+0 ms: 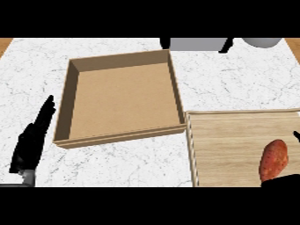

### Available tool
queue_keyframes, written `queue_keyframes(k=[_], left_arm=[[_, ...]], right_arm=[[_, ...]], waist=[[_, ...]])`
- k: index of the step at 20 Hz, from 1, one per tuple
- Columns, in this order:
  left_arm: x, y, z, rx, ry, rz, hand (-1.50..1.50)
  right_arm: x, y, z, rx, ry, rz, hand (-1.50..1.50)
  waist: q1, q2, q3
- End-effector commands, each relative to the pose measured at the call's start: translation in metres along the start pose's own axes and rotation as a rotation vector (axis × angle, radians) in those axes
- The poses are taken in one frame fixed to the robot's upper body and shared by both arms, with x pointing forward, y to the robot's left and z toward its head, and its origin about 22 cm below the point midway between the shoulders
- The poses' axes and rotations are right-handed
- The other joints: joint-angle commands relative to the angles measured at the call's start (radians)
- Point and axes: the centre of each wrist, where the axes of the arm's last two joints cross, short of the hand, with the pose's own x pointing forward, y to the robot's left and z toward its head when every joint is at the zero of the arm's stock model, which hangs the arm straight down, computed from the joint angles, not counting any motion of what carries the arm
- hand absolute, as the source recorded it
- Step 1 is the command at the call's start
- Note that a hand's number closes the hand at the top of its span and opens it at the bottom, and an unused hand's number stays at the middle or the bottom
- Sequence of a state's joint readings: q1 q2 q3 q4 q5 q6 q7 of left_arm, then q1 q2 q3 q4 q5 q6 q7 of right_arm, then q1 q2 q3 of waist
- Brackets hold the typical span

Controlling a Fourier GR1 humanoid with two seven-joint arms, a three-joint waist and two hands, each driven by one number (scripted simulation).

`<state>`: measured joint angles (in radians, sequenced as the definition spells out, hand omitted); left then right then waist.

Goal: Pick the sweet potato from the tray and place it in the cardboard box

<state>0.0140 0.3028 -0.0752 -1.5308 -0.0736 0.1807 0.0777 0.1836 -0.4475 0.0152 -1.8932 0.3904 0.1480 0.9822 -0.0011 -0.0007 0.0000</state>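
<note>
Lying lengthwise on the wooden tray: the sweet potato, well to the right of the cardboard box and nearer the robot than the box's front wall. Not lifted yet. At its near end, the right hand, fingers spread wide and reaching up along the side turned away from the box, wrapped round nothing so far.

Probably best to shift forward first, so the grasp lands on the thick middle rather than the tapered near end. Bring the thumb in on the box-facing side, then curl the fingers from the far side. Raise straight up until clear of the tray's rim. Carry left and away, high enough to pass over the box's right wall, which stands taller than the rim. Lower close to the box floor before letting go; likely to roll if released from height.

Just outside the box's left wall: the left hand, fingers straight, resting. No need to involve it.

Beyond the box's far wall: a boxy grey shape and a round grey one, both cut off and not identifiable.
</note>
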Motion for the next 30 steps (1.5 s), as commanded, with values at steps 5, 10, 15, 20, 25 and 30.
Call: queue_keyframes(k=[5,10,15,20,25,30], left_arm=[[0.001,0.006,-0.013,-0.002,0.003,-0.011,0.00],[0.002,-0.004,0.000,0.018,-0.030,0.014,0.00],[0.001,0.002,0.001,-0.018,0.001,-0.012,0.00],[0.002,0.016,0.012,-0.011,-0.005,-0.006,0.00],[0.005,0.010,-0.006,-0.007,0.000,-0.001,0.00],[0.022,-0.015,-0.012,-0.065,-0.055,0.000,0.00]], right_arm=[[0.012,0.010,-0.004,-0.003,0.012,0.006,-1.50],[0.005,0.020,-0.010,0.022,0.022,0.026,-1.50],[0.004,0.031,-0.016,0.041,0.020,0.035,-1.50],[0.002,0.024,-0.021,0.062,0.005,0.000,1.50],[-0.011,0.046,-0.022,-0.170,-0.015,0.150,1.50],[0.055,0.016,-0.026,-0.158,-0.380,0.336,1.50]], waist=[[0.000,0.000,0.000],[0.000,0.000,0.000],[0.001,0.000,0.000],[0.002,0.000,0.000],[0.000,0.000,0.000],[0.082,0.015,0.002]])
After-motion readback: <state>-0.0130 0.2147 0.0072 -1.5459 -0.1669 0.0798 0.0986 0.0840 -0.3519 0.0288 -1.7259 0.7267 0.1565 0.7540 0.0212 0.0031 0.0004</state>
